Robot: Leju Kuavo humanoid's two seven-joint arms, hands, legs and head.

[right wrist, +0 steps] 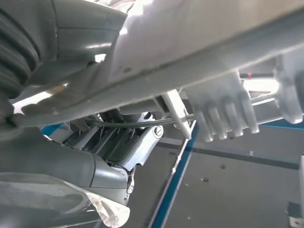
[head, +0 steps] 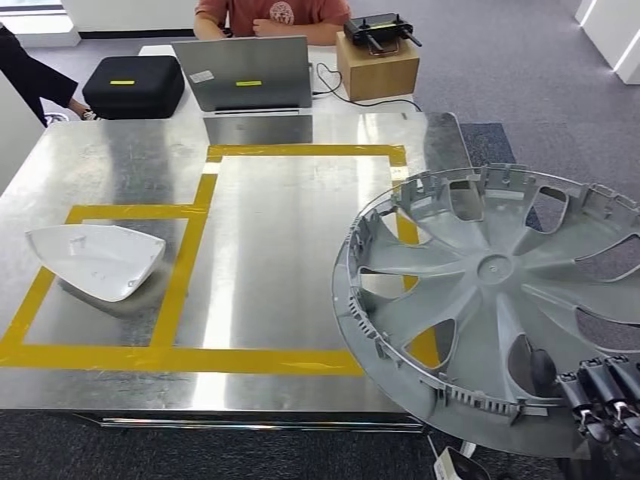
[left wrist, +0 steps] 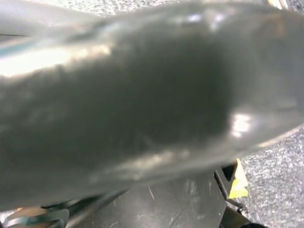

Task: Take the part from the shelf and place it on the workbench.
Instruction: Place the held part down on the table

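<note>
Now right hand (head: 596,400) grips hubcap (head: 490,300) rim, disc tilted over bench (head: 287,270) corner; left hand's state unclear.

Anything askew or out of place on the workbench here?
The grey hubcap, held by the right robot hand, hangs tilted and partly past the workbench edge. The white cover lies partly past the left edge of its taped box.

Bare steel workbench (head: 287,260) between white cover (head: 96,260) and laptop (head: 245,75).
</note>
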